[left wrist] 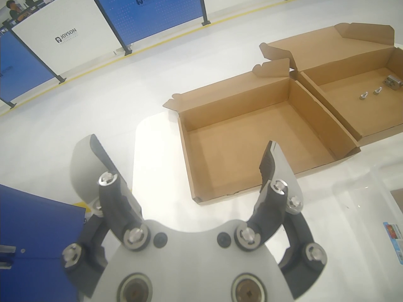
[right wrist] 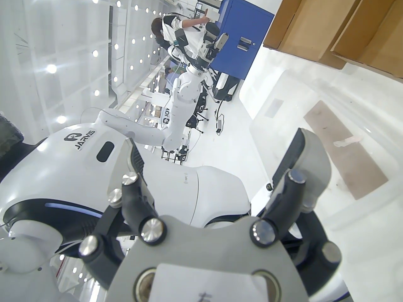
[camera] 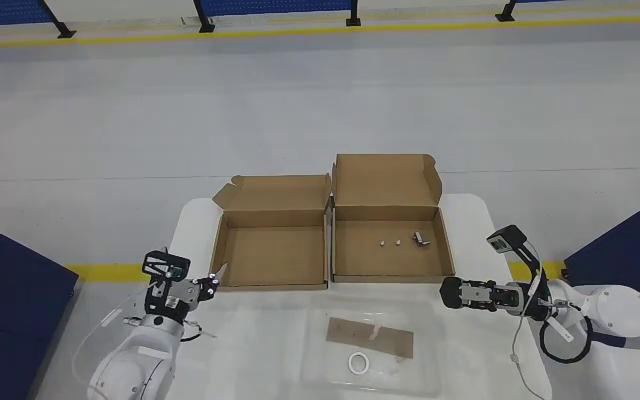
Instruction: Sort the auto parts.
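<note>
Lying in one box [camera: 365, 262]: bolts [camera: 383, 242]; bracket [camera: 421, 239].

Perhaps bolts [camera: 383, 242] in right box [camera: 370, 264]

White panel [left wrist: 64, 37]: upper left of the left wrist view; we see a dark logo and one word, which we leave unread.
Blue panel [left wrist: 148, 1]: top, left of centre in that view; the same logo and word, smaller print below them too fine to tell.
Small sticker [left wrist: 393, 238]: right edge of that view, at the clear tray [left wrist: 374, 190]; coloured print, too small for us to read.
White tag [right wrist: 204, 284]: bottom centre of the right wrist view; a dark mark, cut off by the edge.
</note>
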